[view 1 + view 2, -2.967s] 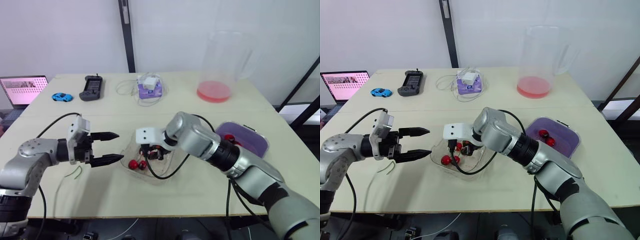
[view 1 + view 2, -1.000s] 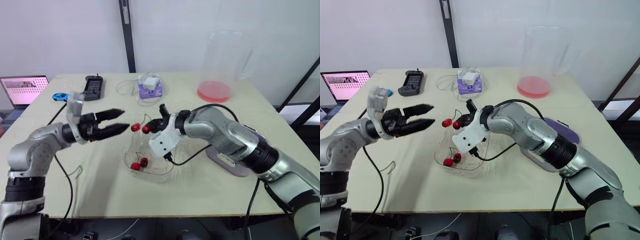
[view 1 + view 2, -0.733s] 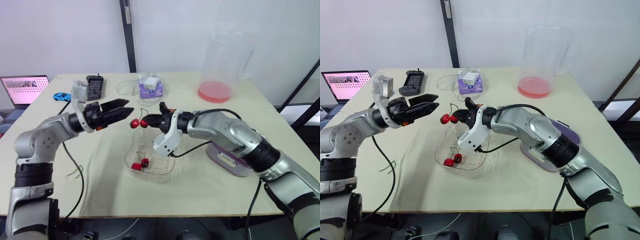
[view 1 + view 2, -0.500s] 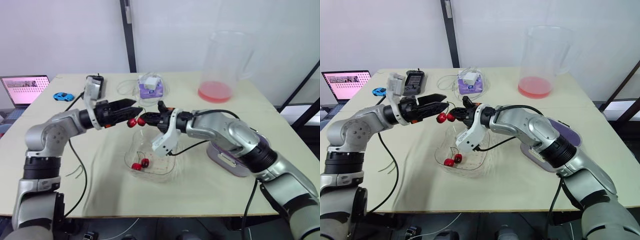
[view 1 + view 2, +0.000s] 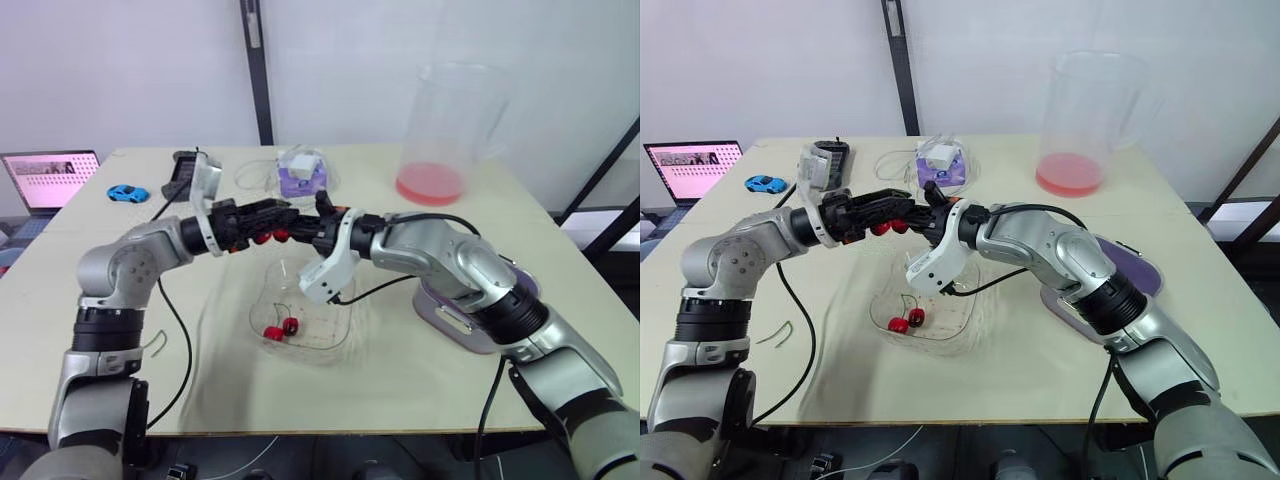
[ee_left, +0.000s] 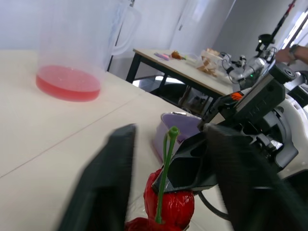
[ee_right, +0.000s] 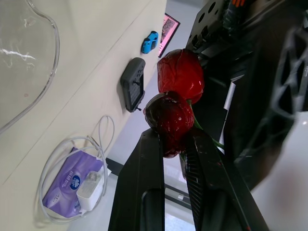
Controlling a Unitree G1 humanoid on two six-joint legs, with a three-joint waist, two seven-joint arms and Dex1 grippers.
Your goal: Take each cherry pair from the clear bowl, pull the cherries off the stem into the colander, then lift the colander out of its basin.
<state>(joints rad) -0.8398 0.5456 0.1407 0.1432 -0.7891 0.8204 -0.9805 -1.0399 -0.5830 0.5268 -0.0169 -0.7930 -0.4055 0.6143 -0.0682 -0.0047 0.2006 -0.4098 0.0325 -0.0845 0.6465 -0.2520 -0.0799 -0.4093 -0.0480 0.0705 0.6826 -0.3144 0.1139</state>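
Head view: I see the left hand (image 5: 288,213) and right hand (image 5: 302,232) tip to tip in the air above the clear bowl (image 5: 255,318) mid-desk (image 5: 200,390). The cherry pair (image 5: 271,237) sits between them, a second pair (image 5: 279,328) lies in the bowl, and the purple basin (image 5: 1143,272) is behind the right arm. Left wrist view: left fingers (image 6: 106,183) are spread wide either side of the cherries and green stem, not pinching. Right wrist view: right fingers (image 7: 144,192) are nearly closed, clamping the pair at its lower cherry.
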